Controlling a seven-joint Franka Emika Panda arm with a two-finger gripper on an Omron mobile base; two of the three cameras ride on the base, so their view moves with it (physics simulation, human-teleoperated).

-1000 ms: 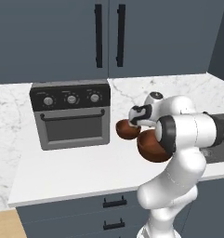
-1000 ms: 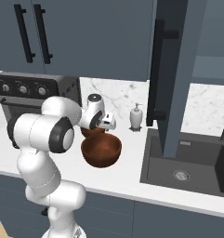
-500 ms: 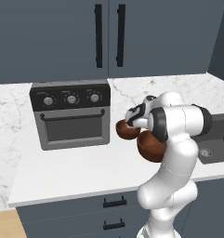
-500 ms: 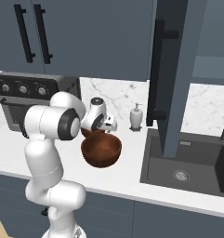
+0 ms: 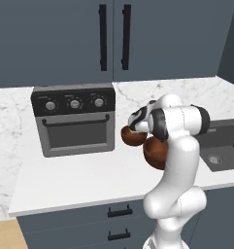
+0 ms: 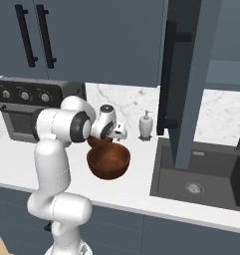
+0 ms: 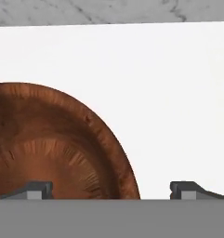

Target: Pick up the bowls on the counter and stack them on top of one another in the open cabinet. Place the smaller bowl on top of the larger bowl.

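Gripper (image 7: 111, 188) open above smaller bowl (image 7: 53, 144), rim between fingertips.

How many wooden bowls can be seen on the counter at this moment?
2. The smaller bowl sits on the counter beside the toaster oven, under the end effector; the larger bowl sits nearer the front edge.

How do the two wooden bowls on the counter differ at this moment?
The larger bowl is wider and deeper than the smaller bowl. The larger bowl sits nearer the counter's front edge; the smaller bowl sits behind it, under the open claw. Both are reddish-brown wood, upright.
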